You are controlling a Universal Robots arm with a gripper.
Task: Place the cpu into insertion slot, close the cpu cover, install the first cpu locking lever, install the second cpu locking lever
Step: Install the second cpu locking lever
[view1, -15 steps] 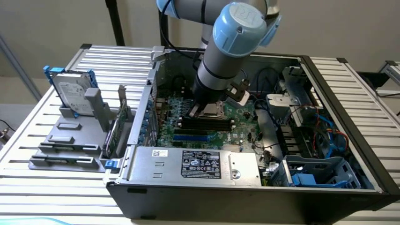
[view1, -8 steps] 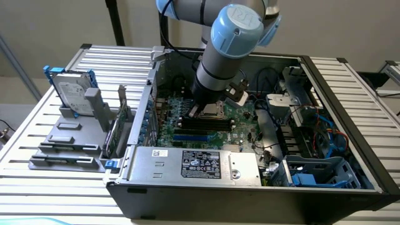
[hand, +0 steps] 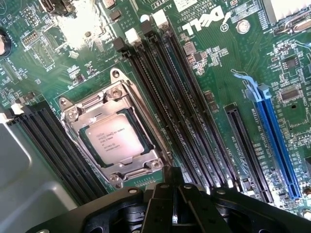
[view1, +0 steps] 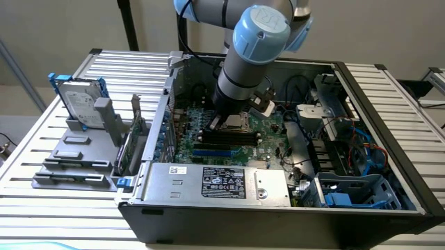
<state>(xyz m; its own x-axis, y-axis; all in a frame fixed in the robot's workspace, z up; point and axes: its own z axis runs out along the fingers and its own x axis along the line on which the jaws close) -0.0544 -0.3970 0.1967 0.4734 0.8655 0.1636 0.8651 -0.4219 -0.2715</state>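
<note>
On the slatted metal table, an opened computer case; cpu seated under the cpu cover. Gripper closed, holding nothing, above the motherboard.

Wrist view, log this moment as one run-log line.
cpu: seated in insertion slot | cpu cover: closed over it | gripper: shut, empty, beside socket

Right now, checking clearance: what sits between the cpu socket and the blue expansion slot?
In the wrist view, long black memory slots and a black expansion slot lie between the cpu cover and the blue slot.
</note>
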